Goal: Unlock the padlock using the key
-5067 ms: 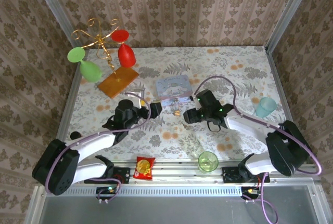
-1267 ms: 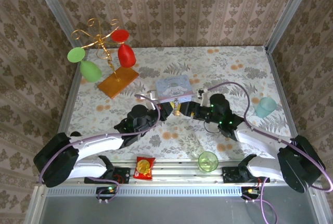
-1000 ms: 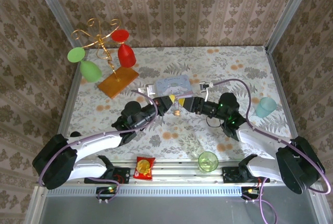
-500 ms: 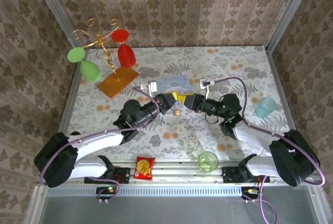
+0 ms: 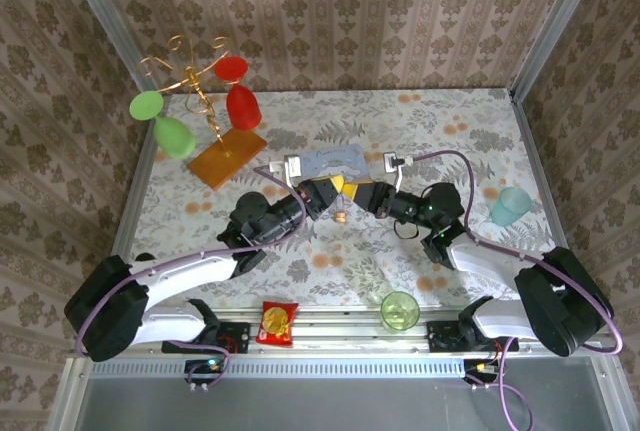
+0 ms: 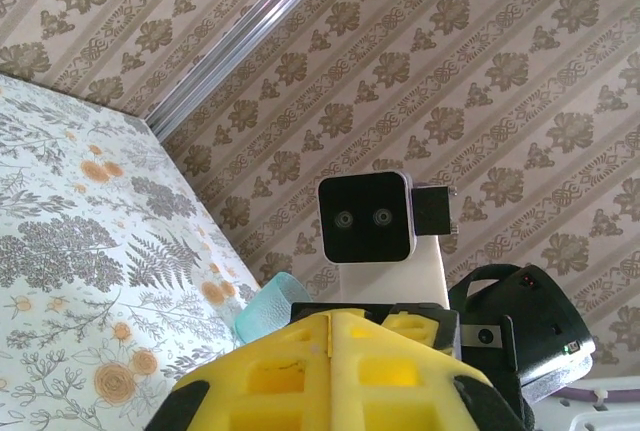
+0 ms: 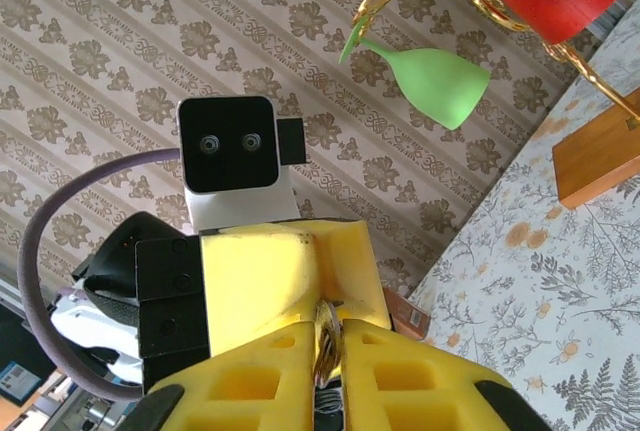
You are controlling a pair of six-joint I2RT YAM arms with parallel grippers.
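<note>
Where my two arms meet above the middle of the tabletop (image 5: 450,141), both pincers are raised and point tip to tip.

My left pincer (image 6: 330,346) is closed. Its yellow fingers (image 6: 270,376) press together along a thin seam, and I cannot tell whether anything is pinched in that seam.

My right pincer (image 7: 328,356) is closed on the key (image 7: 326,336), a thin silvery piece standing on edge between its two yellow fingers. In the right wrist view the tip of the left pincer sits right against the far end of the key.

The padlock (image 5: 342,217) appears to lie on the tabletop near the middle, apart from both pincers and just toward the near edge from their tips. It is too small for its shackle to be made out. The pale blue tin (image 5: 335,158) lies just on the far side of the pincer tips.

Other items noted:
- A gold wire stand (image 5: 195,76) on a wooden base (image 5: 228,158) is near the far left corner, carrying a green glass (image 5: 175,136) and a red glass (image 5: 243,106).
- A teal cup (image 5: 509,206) is near the right edge.
- A green cup (image 5: 399,310) is at the near edge, right of centre.
- A snack packet (image 5: 277,322) is at the near edge, between the arm bases.
</note>
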